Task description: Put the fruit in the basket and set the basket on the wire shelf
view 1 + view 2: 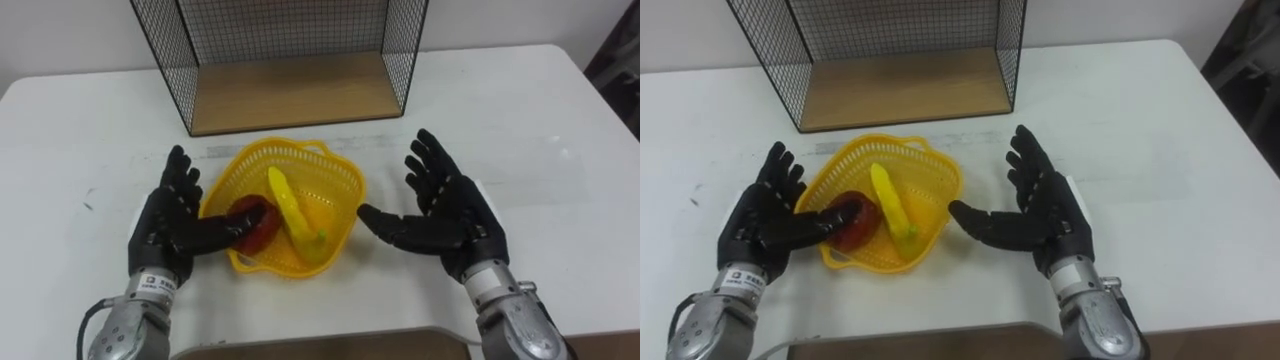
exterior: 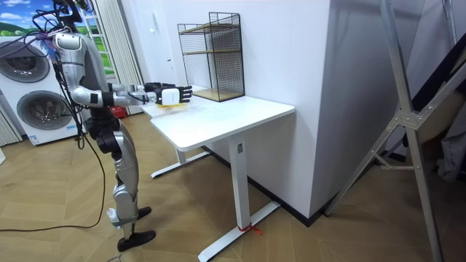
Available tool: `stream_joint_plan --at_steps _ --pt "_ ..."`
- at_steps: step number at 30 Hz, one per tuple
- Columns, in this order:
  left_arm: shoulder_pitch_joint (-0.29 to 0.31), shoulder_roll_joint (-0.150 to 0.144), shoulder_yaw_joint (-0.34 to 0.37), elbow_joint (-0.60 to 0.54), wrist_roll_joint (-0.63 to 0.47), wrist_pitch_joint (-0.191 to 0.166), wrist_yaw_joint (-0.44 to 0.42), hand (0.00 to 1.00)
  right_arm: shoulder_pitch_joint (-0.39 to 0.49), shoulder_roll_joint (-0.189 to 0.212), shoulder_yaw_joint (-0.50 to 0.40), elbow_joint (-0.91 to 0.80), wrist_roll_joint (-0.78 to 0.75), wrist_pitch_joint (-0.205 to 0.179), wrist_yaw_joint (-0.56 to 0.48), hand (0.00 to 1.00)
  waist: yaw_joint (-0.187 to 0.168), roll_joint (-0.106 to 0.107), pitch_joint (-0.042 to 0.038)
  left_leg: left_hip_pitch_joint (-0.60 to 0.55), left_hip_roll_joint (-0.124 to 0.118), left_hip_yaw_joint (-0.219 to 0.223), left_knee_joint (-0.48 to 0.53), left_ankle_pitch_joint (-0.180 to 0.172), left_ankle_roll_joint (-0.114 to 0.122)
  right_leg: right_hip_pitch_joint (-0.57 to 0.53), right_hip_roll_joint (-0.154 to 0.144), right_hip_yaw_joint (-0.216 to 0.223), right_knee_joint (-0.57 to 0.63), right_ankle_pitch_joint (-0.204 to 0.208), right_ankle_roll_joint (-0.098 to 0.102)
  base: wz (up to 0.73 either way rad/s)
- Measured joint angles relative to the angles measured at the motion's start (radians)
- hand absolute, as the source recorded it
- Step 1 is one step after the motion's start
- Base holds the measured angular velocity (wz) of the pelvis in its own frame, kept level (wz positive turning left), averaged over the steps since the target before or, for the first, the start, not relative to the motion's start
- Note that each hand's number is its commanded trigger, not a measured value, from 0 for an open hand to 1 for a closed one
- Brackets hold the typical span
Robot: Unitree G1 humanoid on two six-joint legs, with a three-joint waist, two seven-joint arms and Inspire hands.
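Palms face inward, left robot hand (image 1: 165,225) and right robot hand (image 1: 455,215) spread.

Basket (image 1: 345,182): bright yellow, with an open lattice pattern across wall and base. Contents: one dark red fruit (image 1: 258,225) and one yellow banana (image 1: 293,208). Wire shelf (image 1: 170,50): black wire in a fine square grid. Its board (image 1: 290,92) is light brown with a wood grain. Table (image 1: 560,130): plain white, and its legs are white too. Left hand (image 1: 165,225) and right hand (image 1: 455,215): black, with silver-grey wrists. Floor (image 2: 65,218): light brown wood planks. Washing machine (image 2: 33,87): white casing, dark round door.
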Motion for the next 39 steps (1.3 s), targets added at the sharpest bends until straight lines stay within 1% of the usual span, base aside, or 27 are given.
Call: stream_joint_plan --at_steps 4,9,13,15,19,24,26,30,39 --pt "0.0 -0.001 -0.008 0.0 -0.047 0.0 -0.015 0.0 0.0 0.0 0.006 0.005 0.0 0.0 0.001 0.0 0.001 0.0 -0.0002 0.0 0.0 0.0 0.0 0.0 0.0 0.0 0.0 0.001 0.001 0.0 0.0 0.0" --pt "0.0 -0.001 -0.02 0.0 -0.049 0.0 -0.027 0.0 0.0 0.0 0.01 0.005 0.001 0.0 0.009 0.0 0.001 0.001 -0.0006 0.0 0.0 -0.001 0.001 0.0 0.0 0.001 0.0 0.001 0.001 0.0 0.0 0.0" --pt "0.0 0.001 -0.045 0.0 -0.055 0.0 -0.04 0.0 -0.002 -0.002 0.025 0.005 0.01 0.0 0.01 0.0 0.001 0.001 -0.0007 0.0 0.0 0.0 0.003 0.0 0.0 0.0 0.001 0.009 0.002 0.0 0.0 0.0" --pt "0.0 0.001 -0.051 0.0 -0.09 0.0 -0.045 0.0 -0.003 -0.002 0.03 0.005 0.031 0.0 0.01 0.0 0.001 0.002 -0.0006 0.001 0.0 0.001 0.003 0.0 0.0 -0.001 0.001 0.013 0.002 0.0 0.0 0.0" --pt "0.0 0.005 -0.062 0.0 -0.118 0.001 -0.06 0.0 -0.003 -0.002 0.035 0.005 0.049 0.0 0.013 0.0 -0.002 0.003 -0.0007 0.003 0.0 0.002 0.003 0.0 0.0 0.001 0.0 0.016 0.002 0.0 0.0 0.0" --pt "0.0 0.005 -0.082 0.0 -0.118 0.006 -0.076 0.0 -0.003 0.002 0.05 0.005 0.048 0.0 0.025 0.0 -0.002 0.003 -0.0004 0.005 0.0 0.004 0.002 0.0 0.0 0.0 0.001 0.018 0.002 0.0 0.0 0.0" --pt "0.0 0.004 -0.084 -0.003 -0.118 0.019 -0.085 0.0 -0.003 0.006 0.067 0.005 0.048 0.0 0.036 0.0 -0.004 0.003 -0.0004 0.003 0.0 0.004 0.002 0.0 0.0 -0.002 0.001 0.017 0.002 0.0 0.0 0.0" --pt "-0.002 0.003 -0.104 -0.016 -0.126 0.021 -0.086 0.0 -0.003 0.007 0.089 0.005 0.048 0.0 0.053 0.0 -0.002 0.003 -0.0004 -0.006 0.001 0.003 0.003 0.0 0.0 -0.006 0.001 0.016 0.003 0.0 0.0 0.0" --pt "-0.002 0.003 -0.123 -0.059 -0.131 0.018 -0.088 0.0 -0.005 0.007 0.092 0.01 0.049 -0.005 0.051 0.0 -0.005 0.002 0.0003 -0.005 0.0 0.0 0.003 0.0 0.0 -0.005 0.0 0.014 0.001 0.0 0.0 0.0"
